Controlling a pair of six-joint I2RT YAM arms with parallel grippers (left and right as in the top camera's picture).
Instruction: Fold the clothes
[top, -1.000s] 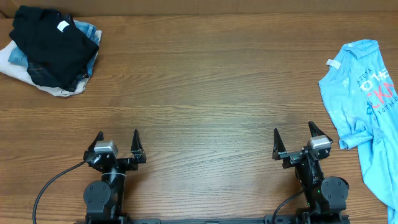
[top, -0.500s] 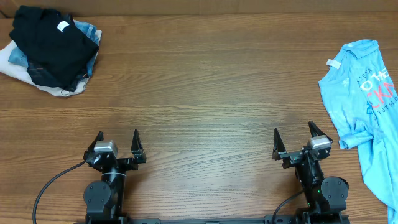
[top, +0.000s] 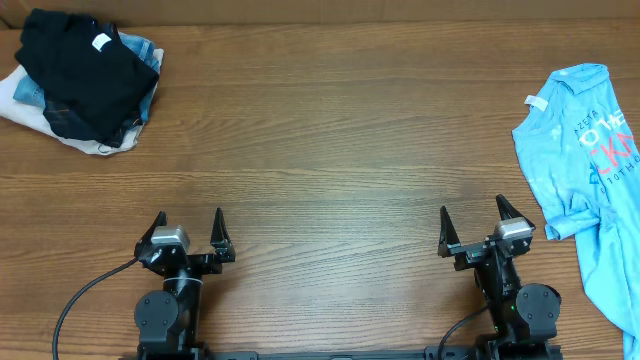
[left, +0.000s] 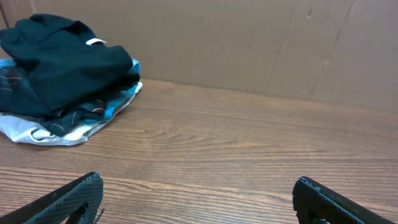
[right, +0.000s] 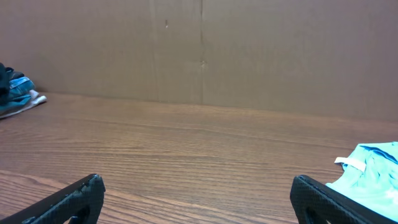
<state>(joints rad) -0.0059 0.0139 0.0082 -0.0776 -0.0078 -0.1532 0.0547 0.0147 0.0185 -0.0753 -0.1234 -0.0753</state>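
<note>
The sky-blue short-sleeved shirt (top: 585, 160) with white and pink lettering lies crumpled at the table's right edge, partly running out of the overhead view. Its collar with the white label shows in the right wrist view (right: 370, 171) at the far right. My right gripper (top: 472, 222) is open and empty near the front edge, just left of the shirt and apart from it; its fingers also show in the right wrist view (right: 198, 186). My left gripper (top: 188, 226) is open and empty at the front left, and it shows in the left wrist view (left: 198, 186) too.
A pile with a black garment (top: 80, 70) bearing a white tag, on denim and white fabrics, sits at the back left corner; it shows in the left wrist view (left: 62, 68). A brown cardboard wall (right: 199, 50) runs along the table's far edge.
</note>
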